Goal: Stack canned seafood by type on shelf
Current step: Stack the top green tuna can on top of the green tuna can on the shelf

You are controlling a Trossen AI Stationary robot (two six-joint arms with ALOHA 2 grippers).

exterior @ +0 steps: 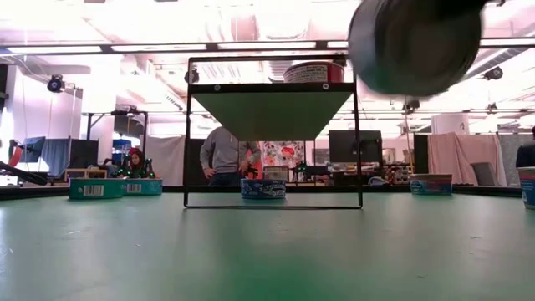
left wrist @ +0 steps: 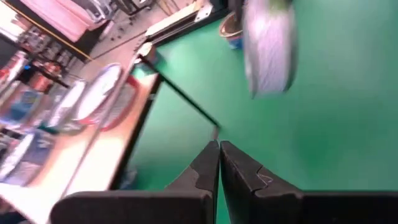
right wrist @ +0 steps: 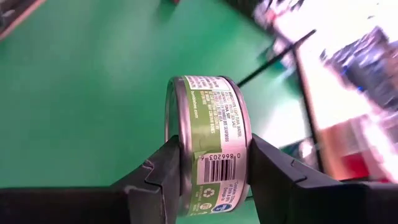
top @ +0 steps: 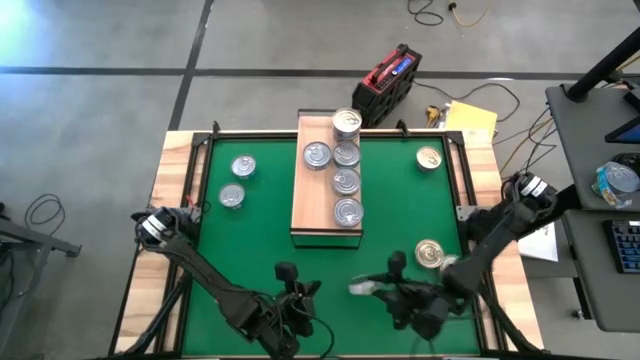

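The right gripper (right wrist: 211, 180) was clamped on a green-labelled can (right wrist: 210, 146), held on edge above the green mat (top: 250, 240), so a carry was in hand. The shelf (top: 312, 205) lay well ahead of it; next it likely needed levelling onto a matching stack. The left gripper (left wrist: 219, 163), fingers together, was moving beside it.

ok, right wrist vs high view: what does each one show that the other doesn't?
Right wrist only: the green label and barcode on the can clamped in the right claw.
High only: loose cans on the mat and the left claw.
Both: the held can, blurred from above, over the green mat.
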